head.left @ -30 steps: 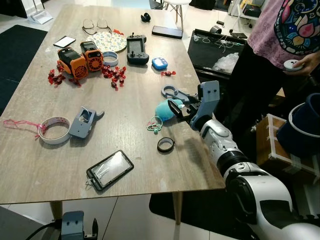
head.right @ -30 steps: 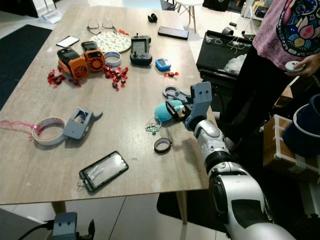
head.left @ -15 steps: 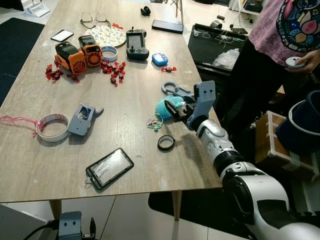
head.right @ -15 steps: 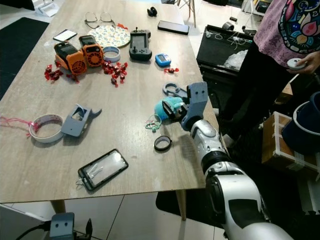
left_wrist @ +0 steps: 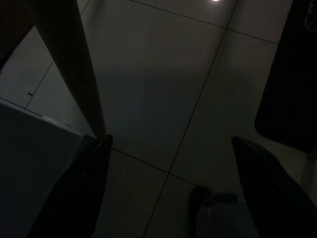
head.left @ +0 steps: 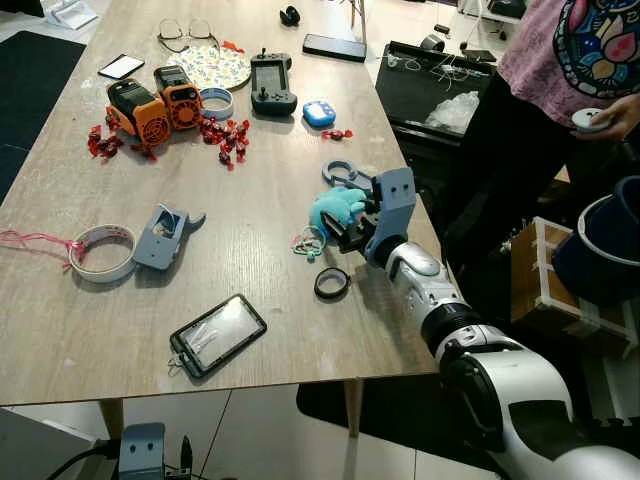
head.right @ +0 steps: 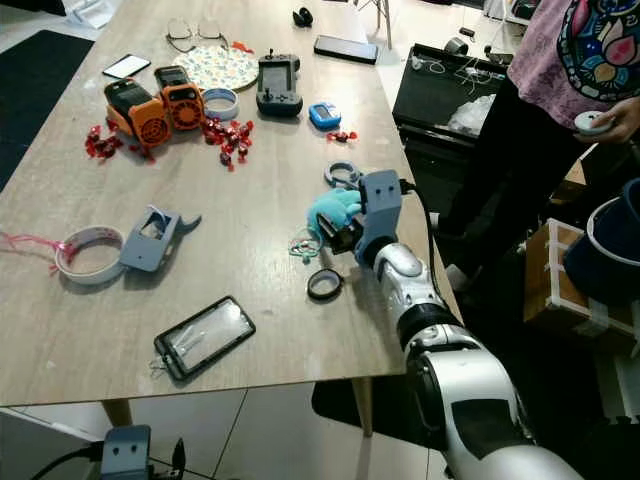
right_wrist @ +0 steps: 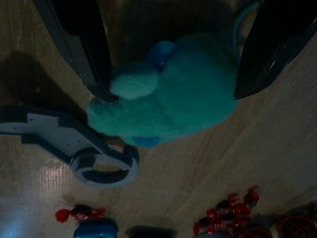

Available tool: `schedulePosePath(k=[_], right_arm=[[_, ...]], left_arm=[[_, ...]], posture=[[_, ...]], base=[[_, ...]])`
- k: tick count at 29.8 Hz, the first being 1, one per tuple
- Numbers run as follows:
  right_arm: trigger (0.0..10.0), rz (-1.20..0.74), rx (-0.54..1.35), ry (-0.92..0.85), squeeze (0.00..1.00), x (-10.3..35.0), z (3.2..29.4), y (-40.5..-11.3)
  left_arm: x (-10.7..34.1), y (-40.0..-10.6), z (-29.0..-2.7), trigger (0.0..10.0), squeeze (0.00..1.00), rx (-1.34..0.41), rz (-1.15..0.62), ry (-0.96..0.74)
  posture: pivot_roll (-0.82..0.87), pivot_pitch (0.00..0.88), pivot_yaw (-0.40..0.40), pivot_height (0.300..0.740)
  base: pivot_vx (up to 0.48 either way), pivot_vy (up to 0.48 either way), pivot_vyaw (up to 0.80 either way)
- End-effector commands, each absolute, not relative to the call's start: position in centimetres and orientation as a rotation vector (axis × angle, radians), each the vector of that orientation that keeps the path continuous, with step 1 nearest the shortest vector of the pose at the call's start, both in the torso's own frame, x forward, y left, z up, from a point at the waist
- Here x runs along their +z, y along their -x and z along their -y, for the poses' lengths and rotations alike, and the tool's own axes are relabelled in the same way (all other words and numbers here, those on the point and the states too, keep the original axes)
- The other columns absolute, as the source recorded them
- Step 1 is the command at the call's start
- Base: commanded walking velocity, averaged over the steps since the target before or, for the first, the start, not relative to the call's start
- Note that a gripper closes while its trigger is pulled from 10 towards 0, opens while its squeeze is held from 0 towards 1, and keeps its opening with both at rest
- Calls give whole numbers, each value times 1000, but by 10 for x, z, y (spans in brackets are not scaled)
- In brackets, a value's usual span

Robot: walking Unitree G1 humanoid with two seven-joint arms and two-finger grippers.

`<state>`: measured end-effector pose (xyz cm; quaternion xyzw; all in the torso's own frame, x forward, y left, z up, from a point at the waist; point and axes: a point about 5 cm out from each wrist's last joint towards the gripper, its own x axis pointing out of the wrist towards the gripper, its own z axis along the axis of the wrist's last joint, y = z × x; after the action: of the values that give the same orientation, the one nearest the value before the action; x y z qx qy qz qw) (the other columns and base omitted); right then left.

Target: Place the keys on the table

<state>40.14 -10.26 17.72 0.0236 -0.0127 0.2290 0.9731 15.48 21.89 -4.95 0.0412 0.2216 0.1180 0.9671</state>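
Keys (head.left: 318,228) with the teal fluffy charm lie on the table (head.left: 250,300) near its right edge, rings trailing near-left. Right gripper (head.left: 347,222) has slid left over the fluff, fingers (right_wrist: 84,44) spread wide, not gripping.

head pair: high, facing down, shared table (head.left: 250,300) (wrists: close)

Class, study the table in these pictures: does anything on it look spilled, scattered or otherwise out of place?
Yes. Red wrapped candies lie scattered loose around the two orange devices at the table's far end, and one stray pair sits apart beside the blue gadget.
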Motion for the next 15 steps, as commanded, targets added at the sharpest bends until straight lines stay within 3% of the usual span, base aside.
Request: schedulePosePath(k=[1, 12, 13, 14, 15], right_arm=[[10000, -39, 458, -45, 0, 163, 103, -398], [10000, -66, 482, -19, 0, 159, 100, -397], [8039, -72, 488, -18, 0, 158, 99, -397], [8039, -76, 492, -18, 0, 158, 99, -396], [4588, -80, 494, 5, 0, 157, 99, -396]], left_arm=[[-55, -145, -219, 10000, 0, 231, -496, -99], [-55, -146, -220, 10000, 0, 225, -504, -103], [-56, -146, -220, 10000, 0, 223, -505, -103], [-56, -146, -220, 10000, 0, 222, -506, -103], [-56, -146, -219, 10000, 0, 221, -507, -104]], posture=[[121, 239, -98, 740], [119, 238, -96, 740], [119, 238, -96, 740], [119, 238, -96, 740], [119, 239, -97, 740]], base=[[0, 0, 0], [0, 0, 0], [0, 0, 0], [0, 0, 0], [0, 0, 0]])
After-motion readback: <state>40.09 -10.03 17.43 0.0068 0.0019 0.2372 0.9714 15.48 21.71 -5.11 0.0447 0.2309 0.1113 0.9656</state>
